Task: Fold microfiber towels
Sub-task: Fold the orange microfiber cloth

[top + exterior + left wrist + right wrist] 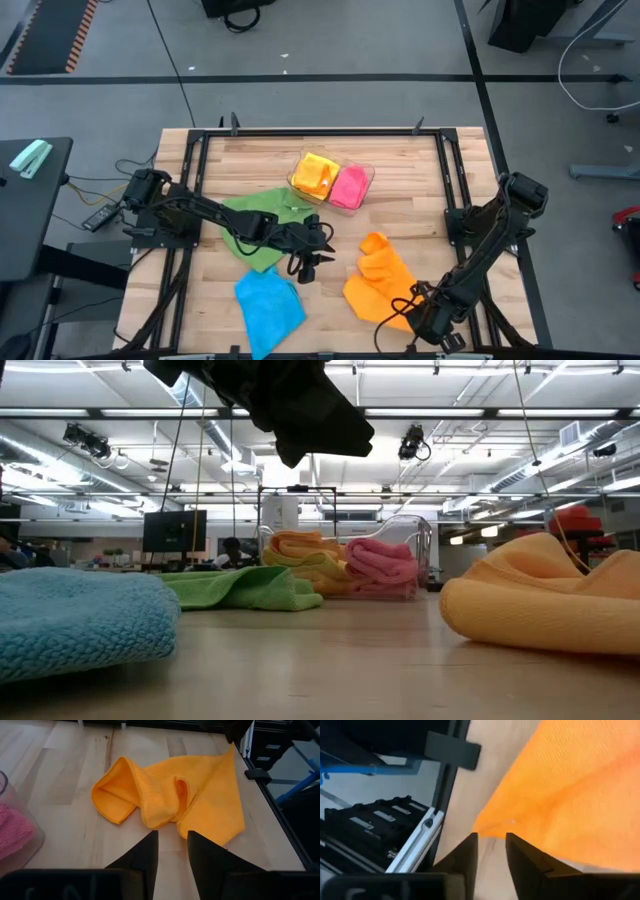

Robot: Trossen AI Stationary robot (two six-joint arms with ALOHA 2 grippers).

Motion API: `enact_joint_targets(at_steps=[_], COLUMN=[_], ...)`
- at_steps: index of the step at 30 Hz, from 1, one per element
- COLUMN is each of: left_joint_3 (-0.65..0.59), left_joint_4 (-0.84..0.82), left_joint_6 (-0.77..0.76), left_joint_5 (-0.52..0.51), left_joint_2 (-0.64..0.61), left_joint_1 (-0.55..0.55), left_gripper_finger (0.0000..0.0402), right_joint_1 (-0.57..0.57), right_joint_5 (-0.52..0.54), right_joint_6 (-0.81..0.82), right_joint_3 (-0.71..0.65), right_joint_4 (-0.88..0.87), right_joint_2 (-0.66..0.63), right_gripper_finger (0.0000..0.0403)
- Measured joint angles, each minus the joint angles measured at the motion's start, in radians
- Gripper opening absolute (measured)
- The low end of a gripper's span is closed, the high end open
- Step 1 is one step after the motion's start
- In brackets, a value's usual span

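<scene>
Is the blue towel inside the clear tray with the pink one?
No, the blue towel lies on the bare wood, away from the clear tray that holds the pink towel.

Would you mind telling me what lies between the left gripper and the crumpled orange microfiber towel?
Only bare wooden table. In the left wrist view the left gripper, jaws slightly parted and empty, points at the crumpled orange microfiber towel with nothing between.

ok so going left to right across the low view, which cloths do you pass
blue towel → green towel → yellow towel → pink towel → orange towel
</scene>
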Motion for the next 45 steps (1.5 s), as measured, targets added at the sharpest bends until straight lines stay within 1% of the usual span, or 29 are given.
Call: enact_joint_targets(at_steps=[2, 3, 5, 7, 9, 10, 12, 16, 19, 23, 25, 28, 31, 33, 36, 37, 38, 42, 45], left_joint_3=[0.0, 0.0, 0.0, 0.0, 0.0, 0.0, 0.0, 0.0, 0.0, 0.0, 0.0, 0.0, 0.0, 0.0, 0.0, 0.0, 0.0, 0.0, 0.0], left_joint_4=[0.0, 0.0, 0.0, 0.0, 0.0, 0.0, 0.0, -0.001, -0.001, -0.001, -0.001, -0.001, -0.001, -0.001, -0.001, -0.002, -0.002, -0.001, -0.001], left_joint_6=[0.001, 0.001, 0.0, 0.0, 0.0, 0.0, 0.0, 0.0, 0.0, 0.0, 0.001, 0.001, 0.001, 0.001, 0.001, 0.001, 0.001, 0.002, 0.004], left_joint_5=[0.0, 0.0, 0.0, 0.0, 0.0, 0.0, 0.0, 0.0, 0.0, 0.0, 0.0, 0.0, 0.0, 0.0, 0.0, 0.0, 0.0, 0.0, 0.0], left_joint_2=[0.0, 0.0, 0.0, 0.0, 0.0, 0.0, 0.0, 0.0, 0.0, 0.0, 0.0, 0.0, 0.0, 0.0, 0.0, 0.0, 0.0, 0.0, 0.0], left_joint_1=[0.0, 0.0, 0.002, 0.002, 0.002, 0.002, 0.002, 0.002, 0.002, 0.002, 0.002, 0.002, 0.002, 0.002, 0.002, 0.002, 0.002, 0.002, 0.002], left_gripper_finger=[0.0114, 0.0113, 0.0111, 0.0109, 0.0107, 0.0106, 0.0105, 0.0105, 0.0103, 0.0103, 0.0102, 0.0099, 0.0099, 0.01, 0.01, 0.0099, 0.0098, 0.0094, 0.0095], right_joint_1=[0.0, -0.006, -0.018, -0.038, -0.062, -0.075, -0.108, -0.183, -0.224, -0.249, -0.254, -0.252, -0.243, -0.242, -0.242, -0.243, -0.243, -0.242, -0.247], right_joint_5=[-0.008, 0.01, 0.108, 0.258, 0.377, 0.417, 0.458, 0.465, 0.463, 0.455, 0.43, 0.416, 0.416, 0.416, 0.416, 0.416, 0.422, 0.467, 0.526], right_joint_6=[0.006, 0.005, -0.011, -0.036, -0.06, -0.073, -0.099, -0.155, -0.198, -0.273, -0.311, -0.353, -0.386, -0.408, -0.412, -0.413, -0.413, -0.425, -0.475], right_joint_3=[0.0, 0.0, 0.0, 0.0, 0.0, 0.0, -0.006, -0.063, -0.119, -0.174, -0.189, -0.192, -0.192, -0.192, -0.192, -0.192, -0.192, -0.157, -0.112], right_joint_4=[-0.03, -0.048, -0.101, -0.157, -0.19, -0.203, -0.204, -0.179, -0.08, 0.058, 0.096, 0.15, 0.185, 0.198, 0.198, 0.198, 0.198, 0.167, 0.152], right_joint_2=[-0.011, -0.018, -0.033, -0.045, -0.05, -0.05, -0.051, -0.051, -0.051, -0.05, -0.05, -0.05, -0.05, -0.05, -0.05, -0.05, -0.05, -0.05, -0.05], right_gripper_finger=[0.0127, 0.0133, 0.0139, 0.014, 0.0139, 0.0137, 0.0135, 0.0134, 0.014, 0.0155, 0.0161, 0.0159, 0.0133, 0.01, 0.0038, 0.0021, 0.0012, 0.001, 0.001])
